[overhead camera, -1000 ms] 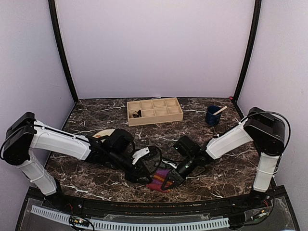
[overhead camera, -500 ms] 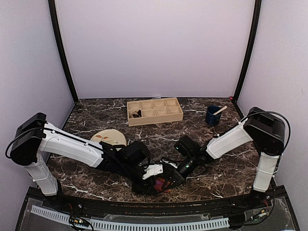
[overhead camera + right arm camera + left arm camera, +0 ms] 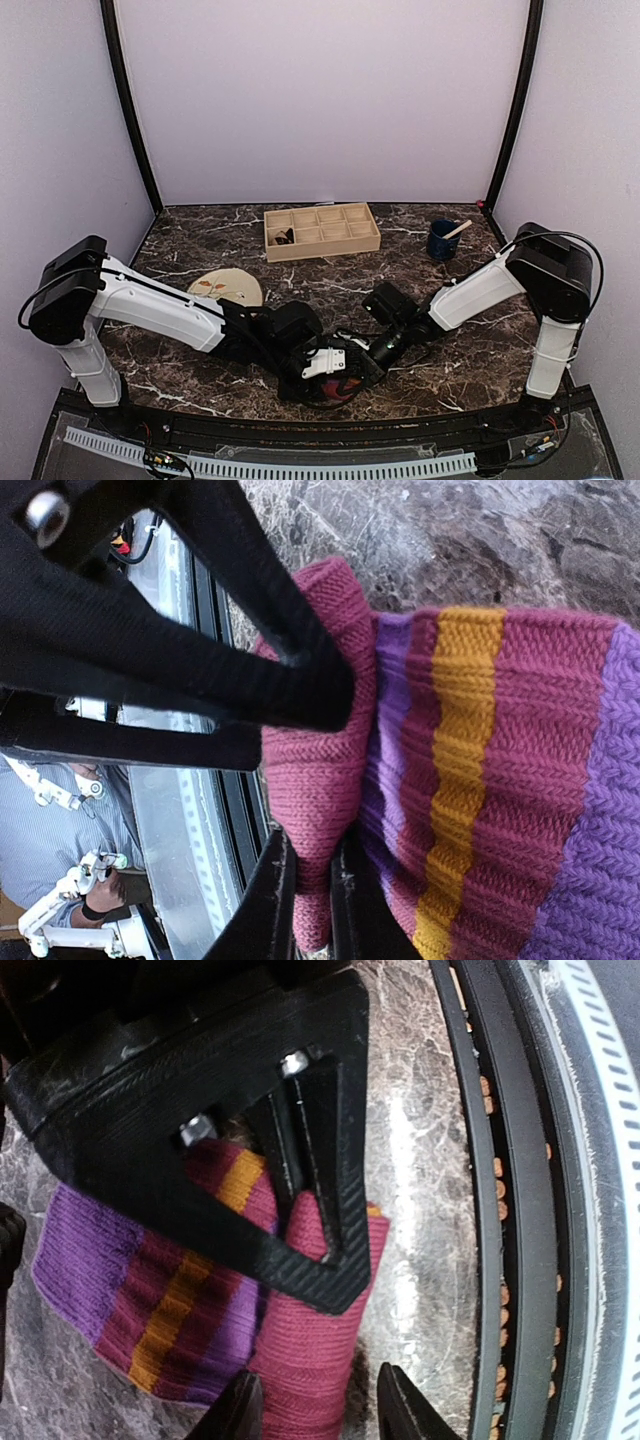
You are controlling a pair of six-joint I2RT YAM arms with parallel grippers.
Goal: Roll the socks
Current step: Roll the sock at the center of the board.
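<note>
Dark marble tabletop [image 3: 180,385] is filling the booth floor, and right at its near edge the striped sock [image 3: 180,1300] is lying flat, magenta and purple with orange bands.

The right gripper [image 3: 308,905] is pinching the sock's magenta end, its jaws nearly closed on a fold of knit. The left gripper [image 3: 315,1415] is standing astride that same magenta end. Its jaws are apart and a sliver of marble is showing beside one finger, so it is not clamping the cloth.

Judging by the ribbed weave, the sock is going to behave as light, soft and floppy. It looks grippy rather than slick, with nothing fragile about it. It is likely to sag and unroll unless pinned, so the doubled end seems the best place to take hold.

Only one sock is showing; I am not finding a second.

Farther back, one beige plate [image 3: 228,286] is sitting on the left. Beyond it one wooden tray [image 3: 322,231] with eight compartments is holding something dark I cannot identify. One blue cup [image 3: 441,241] is standing at the far right with a single stick in it. Lavender walls [image 3: 320,100] are closing off the back.
</note>
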